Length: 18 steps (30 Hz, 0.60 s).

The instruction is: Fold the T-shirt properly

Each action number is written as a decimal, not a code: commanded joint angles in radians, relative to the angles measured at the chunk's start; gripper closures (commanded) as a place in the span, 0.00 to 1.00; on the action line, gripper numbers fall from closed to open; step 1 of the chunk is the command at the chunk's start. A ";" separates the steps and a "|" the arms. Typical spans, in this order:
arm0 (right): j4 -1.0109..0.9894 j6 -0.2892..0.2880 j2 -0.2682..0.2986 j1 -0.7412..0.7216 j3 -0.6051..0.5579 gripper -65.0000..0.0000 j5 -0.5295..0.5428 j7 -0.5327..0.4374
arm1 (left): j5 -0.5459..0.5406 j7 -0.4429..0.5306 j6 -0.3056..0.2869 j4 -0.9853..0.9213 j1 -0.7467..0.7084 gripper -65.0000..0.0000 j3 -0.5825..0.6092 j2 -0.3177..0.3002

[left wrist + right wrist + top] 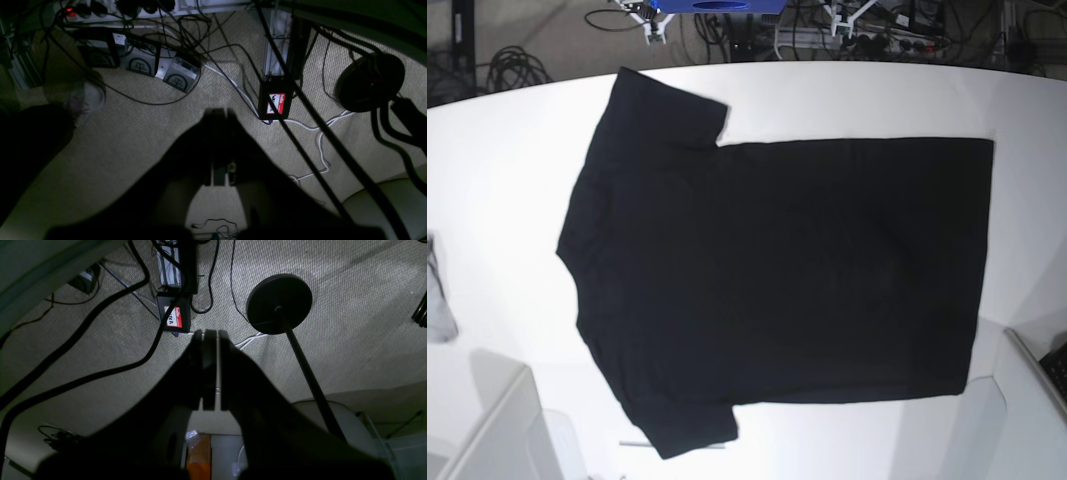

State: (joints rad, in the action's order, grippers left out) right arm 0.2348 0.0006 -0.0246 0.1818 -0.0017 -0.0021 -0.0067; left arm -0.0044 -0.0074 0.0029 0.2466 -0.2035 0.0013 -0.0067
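The left claw (pixel 220 115), jaws pressed together, hangs over beige carpet (pixel 133 140) strewn with cables (pixel 186 33).

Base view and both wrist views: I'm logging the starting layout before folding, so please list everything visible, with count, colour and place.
T-shirt: one, black, spread flat across the table, collar toward base view's left.
Table: one, white, under the shirt.
Grey cloth: one, at the table's left edge.
Power strip: one, white, on the floor, top of left wrist view.
Labelled box: one, black with red-white sticker, on carpet.
Round stand base: one, black, on carpet.
Left gripper: dark, jaws shut, empty.
Right gripper: dark, jaws shut, empty.
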 commanded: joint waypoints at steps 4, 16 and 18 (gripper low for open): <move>0.002 -0.001 -0.001 0.008 -0.001 1.00 -0.002 0.000 | -0.001 0.007 0.003 0.000 -0.014 1.00 0.001 -0.003; 0.206 -0.001 0.012 0.166 0.004 1.00 0.003 0.006 | -0.001 0.008 0.003 0.342 -0.239 1.00 0.009 -0.074; 0.268 -0.001 0.021 0.212 0.006 1.00 0.003 0.006 | -0.001 0.008 0.003 0.389 -0.271 1.00 0.001 -0.078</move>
State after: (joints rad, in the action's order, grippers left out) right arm 0.5026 0.0002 -0.0101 0.3859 0.0010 -0.0010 -0.0010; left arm -0.0044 -0.0036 0.0032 0.6334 -0.4644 0.0029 -0.0860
